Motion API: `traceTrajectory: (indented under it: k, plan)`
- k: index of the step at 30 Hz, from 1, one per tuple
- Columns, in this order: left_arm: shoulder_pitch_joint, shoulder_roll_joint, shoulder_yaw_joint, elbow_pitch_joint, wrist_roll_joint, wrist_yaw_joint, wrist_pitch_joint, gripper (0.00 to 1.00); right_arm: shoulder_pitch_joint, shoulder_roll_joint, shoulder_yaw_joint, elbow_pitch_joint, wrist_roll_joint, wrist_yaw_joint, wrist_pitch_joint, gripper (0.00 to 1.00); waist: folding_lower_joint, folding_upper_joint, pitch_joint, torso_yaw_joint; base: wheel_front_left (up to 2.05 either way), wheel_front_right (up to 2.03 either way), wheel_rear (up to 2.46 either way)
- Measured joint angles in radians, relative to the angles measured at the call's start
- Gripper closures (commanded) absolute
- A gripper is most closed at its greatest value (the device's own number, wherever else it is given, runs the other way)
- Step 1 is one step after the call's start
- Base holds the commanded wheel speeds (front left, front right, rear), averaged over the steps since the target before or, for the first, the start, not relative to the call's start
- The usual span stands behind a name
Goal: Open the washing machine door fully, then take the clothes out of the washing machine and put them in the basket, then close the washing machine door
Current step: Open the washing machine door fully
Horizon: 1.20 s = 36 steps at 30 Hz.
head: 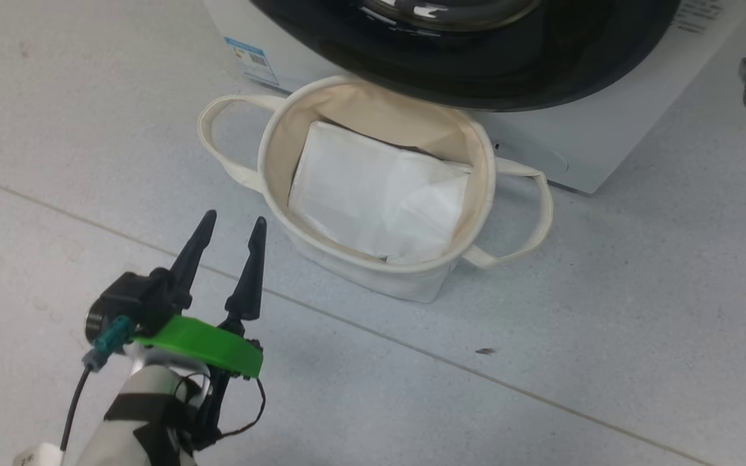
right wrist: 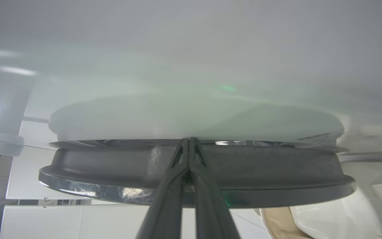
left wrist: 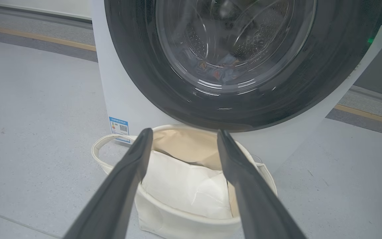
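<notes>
Left gripper hovers over the pale grey speckled floor, near-left of the basket. Its two tapered dark fingers are spread wide with nothing between them. The basket is round cream canvas, soft-walled, with two loop handles, and stands on the floor just in front of the washing machine. A folded white sheet, creased and matte, lies inside it. The washing machine is a white box with a small blue label low on its left front. The washing machine door covers the drum opening, with a broad glossy black rim and bulging clear glass. Through the glass the perforated steel drum shows, with the clothes low inside as a bluish patch with orange specks. Right gripper has its fingers pressed together, holding nothing, tips at the door's edge; whether they touch it cannot be told.
</notes>
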Motion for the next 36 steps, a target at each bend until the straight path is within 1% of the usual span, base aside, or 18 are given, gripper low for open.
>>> traceTrajectory:
  k: [12,20,29,30,36]
  plan:
    - [-0.013,-0.041,0.038,0.002,0.04,-0.032,0.0,0.0,-0.017,0.009,0.017,0.027,-0.01,0.0,-0.021,1.0,0.0,0.0,0.026,0.024,0.0,0.0,0.0]
    - [-0.013,-0.051,0.068,0.027,0.055,-0.042,0.0,0.0,0.011,0.008,0.046,0.012,-0.003,-0.001,0.086,1.0,0.0001,0.0,0.0,0.02,0.0,0.0,0.0]
    - [0.003,-0.052,0.092,0.045,0.072,-0.05,0.0,0.0,0.144,0.076,0.092,-0.072,0.01,-0.001,0.145,1.0,0.0,0.0,-0.07,0.0,0.0,0.0,0.0]
    - [0.003,-0.052,0.092,0.045,0.072,-0.05,0.0,0.0,0.144,0.076,0.092,-0.072,0.01,-0.001,0.145,1.0,0.0,0.0,-0.07,0.0,0.0,0.0,0.0]
    - [0.046,-0.05,0.103,0.063,0.08,-0.051,0.0,0.0,0.25,0.147,0.146,-0.16,0.026,-0.001,0.2,1.0,0.0,0.0,-0.128,-0.007,0.0,0.0,0.0]
